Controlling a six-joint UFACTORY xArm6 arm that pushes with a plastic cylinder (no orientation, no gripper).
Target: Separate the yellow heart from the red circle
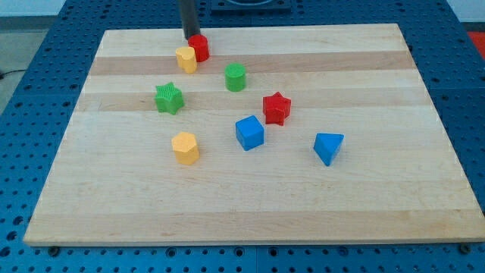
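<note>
The yellow heart (186,59) lies near the view's top left of the wooden board, touching the red circle (200,48), which sits just up and to the right of it. My tip (189,37) is at the top edge of the board, right behind the red circle on its upper left side, close to or touching it.
A green circle (236,76), a green star (169,98), a red star (276,108), a blue cube (249,132), a yellow hexagon (185,147) and a blue triangle (327,147) lie across the board (379,197). A blue pegboard surrounds the board.
</note>
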